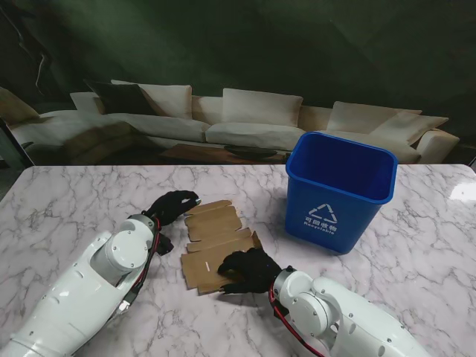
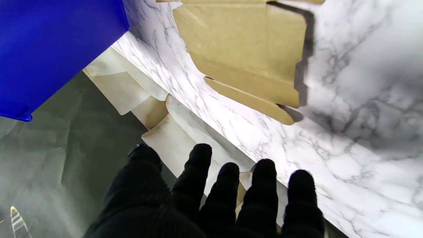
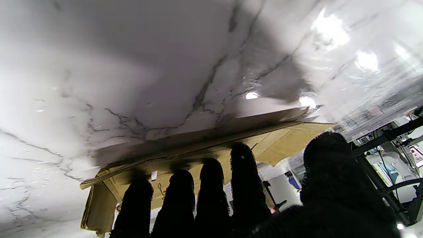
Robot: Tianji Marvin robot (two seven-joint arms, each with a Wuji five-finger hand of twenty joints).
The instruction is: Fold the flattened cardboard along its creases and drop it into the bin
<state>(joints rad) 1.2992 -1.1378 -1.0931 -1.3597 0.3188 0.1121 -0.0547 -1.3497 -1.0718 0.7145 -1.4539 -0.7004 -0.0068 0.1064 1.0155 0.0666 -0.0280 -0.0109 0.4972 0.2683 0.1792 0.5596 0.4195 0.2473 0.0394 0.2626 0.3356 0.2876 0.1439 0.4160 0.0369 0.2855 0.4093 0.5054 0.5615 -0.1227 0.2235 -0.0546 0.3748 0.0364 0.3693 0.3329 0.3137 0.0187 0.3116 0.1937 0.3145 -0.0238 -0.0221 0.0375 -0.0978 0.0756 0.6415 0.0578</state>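
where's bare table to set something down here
Bare marble lies left of the cardboard past the left hand, and along the far edge behind the blue bin. It is crowded at centre, where the right hand rests on the cardboard beside the bin.

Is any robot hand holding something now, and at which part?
The right robot hand presses its fingers on the flattened brown cardboard at its near edge; it is open, not grasping. The left robot hand holds nothing.

stand looks down — wrists close, sharing cardboard (image 1: 217, 244).
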